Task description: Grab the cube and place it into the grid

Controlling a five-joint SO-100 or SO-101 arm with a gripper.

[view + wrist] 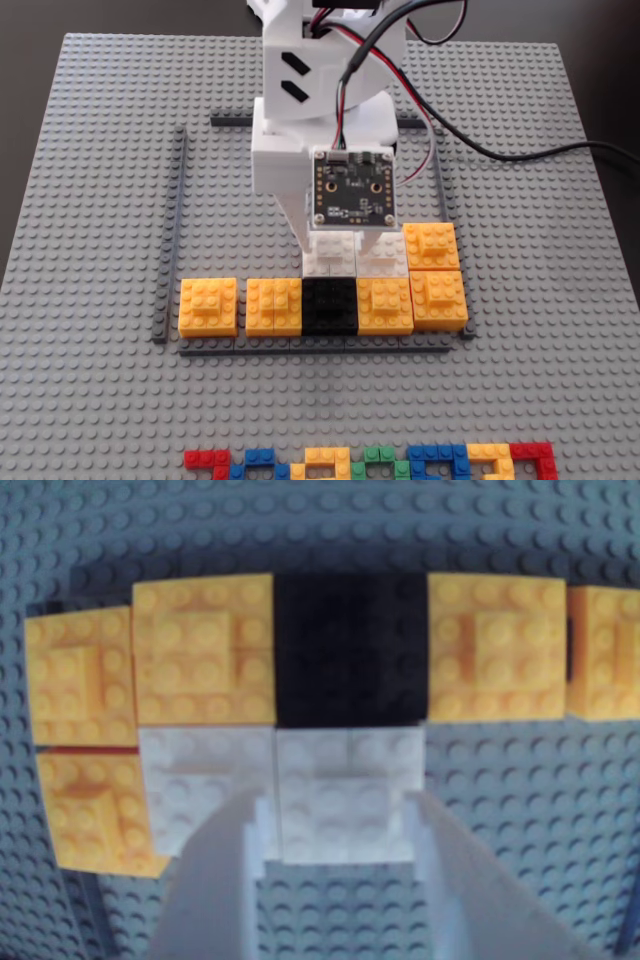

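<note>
The cube (330,268) is a white block inside the grid (240,200), right behind the black block (328,305). In the wrist view the cube (348,790) sits between my two white fingers (215,880), which are apart just above it. My gripper (345,245) hangs straight over it, open. A second white block (385,262) touches the cube; in the wrist view it (200,780) lies partly under one finger. I cannot tell whether the cube is pressed onto the studs.
Several orange blocks (208,305) and the black one form the grid's front row, with one more orange block (430,245) behind at the right. Dark strips (175,220) frame the grid. A row of multicoloured bricks (370,465) lies at the front edge. Cables (500,150) trail right.
</note>
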